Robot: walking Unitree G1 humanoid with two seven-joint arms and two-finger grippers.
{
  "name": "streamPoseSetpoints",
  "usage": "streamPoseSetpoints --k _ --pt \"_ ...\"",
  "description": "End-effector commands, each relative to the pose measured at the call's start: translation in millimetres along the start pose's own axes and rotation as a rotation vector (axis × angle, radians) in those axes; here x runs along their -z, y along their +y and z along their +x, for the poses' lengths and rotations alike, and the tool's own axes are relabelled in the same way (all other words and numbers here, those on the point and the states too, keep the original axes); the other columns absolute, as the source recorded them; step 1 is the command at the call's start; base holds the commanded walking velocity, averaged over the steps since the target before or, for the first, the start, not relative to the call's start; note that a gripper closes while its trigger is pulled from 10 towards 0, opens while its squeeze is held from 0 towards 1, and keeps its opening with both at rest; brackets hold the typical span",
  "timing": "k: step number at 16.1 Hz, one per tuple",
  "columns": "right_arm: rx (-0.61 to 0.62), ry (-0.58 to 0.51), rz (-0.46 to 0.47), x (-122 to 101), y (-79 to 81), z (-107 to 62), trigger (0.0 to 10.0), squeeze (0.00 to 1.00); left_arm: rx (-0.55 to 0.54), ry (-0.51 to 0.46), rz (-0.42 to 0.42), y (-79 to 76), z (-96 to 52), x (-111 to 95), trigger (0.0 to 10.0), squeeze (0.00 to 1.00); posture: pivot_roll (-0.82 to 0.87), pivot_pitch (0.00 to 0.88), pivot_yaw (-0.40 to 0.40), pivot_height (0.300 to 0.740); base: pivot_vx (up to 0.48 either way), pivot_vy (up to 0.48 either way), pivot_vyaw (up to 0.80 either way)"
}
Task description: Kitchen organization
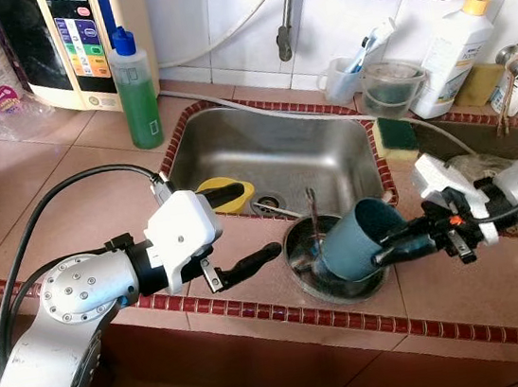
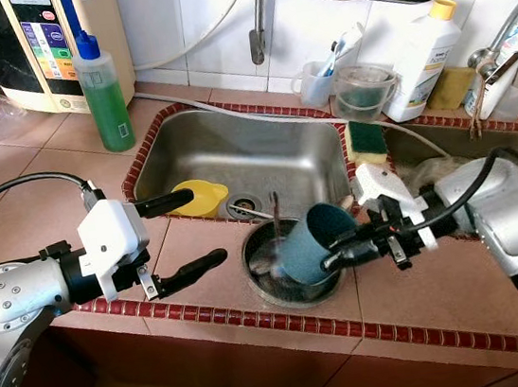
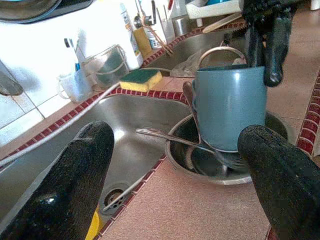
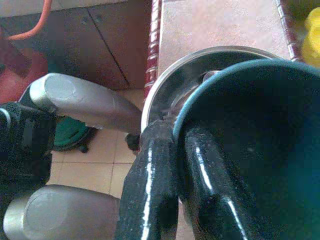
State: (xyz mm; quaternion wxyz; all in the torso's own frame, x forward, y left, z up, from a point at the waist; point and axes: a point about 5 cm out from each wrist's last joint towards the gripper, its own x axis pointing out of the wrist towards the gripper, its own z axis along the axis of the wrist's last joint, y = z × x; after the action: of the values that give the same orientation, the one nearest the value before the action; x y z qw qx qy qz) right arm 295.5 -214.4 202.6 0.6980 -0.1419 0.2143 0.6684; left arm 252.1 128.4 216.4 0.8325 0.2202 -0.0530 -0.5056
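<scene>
At the centre of the frame, the right gripper pinches the rim of a blue cup, one finger inside and one outside, holding it tilted over a steel bowl on the tiled counter. The left gripper, lower left, hangs wide open and empty just beside the bowl, before the sink.

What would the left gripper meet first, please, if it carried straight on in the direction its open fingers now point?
Most likely the blue cup, held by the right gripper over the steel bowl. The left gripper points straight at it, though the bowl's near rim could come first; depth is unclear.
</scene>
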Motion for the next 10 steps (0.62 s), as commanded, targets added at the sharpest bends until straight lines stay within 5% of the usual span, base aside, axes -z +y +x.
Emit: streamPoseSetpoints --k 1,10 --pt "-0.006 0.002 0.017 2.4 0.3 -3.5 0.0 0.00 0.023 -0.019 0.018 -2.5 2.7 -6.9 10.0 0.00 -0.15 0.078 -0.119 0.740 0.000 0.000 0.00" --pt "-0.030 0.010 0.026 2.5 1.7 -3.0 0.0 0.00 0.023 -0.023 0.015 -2.0 3.7 -7.1 10.0 0.00 -0.15 0.077 -0.122 0.740 0.000 0.000 0.00"
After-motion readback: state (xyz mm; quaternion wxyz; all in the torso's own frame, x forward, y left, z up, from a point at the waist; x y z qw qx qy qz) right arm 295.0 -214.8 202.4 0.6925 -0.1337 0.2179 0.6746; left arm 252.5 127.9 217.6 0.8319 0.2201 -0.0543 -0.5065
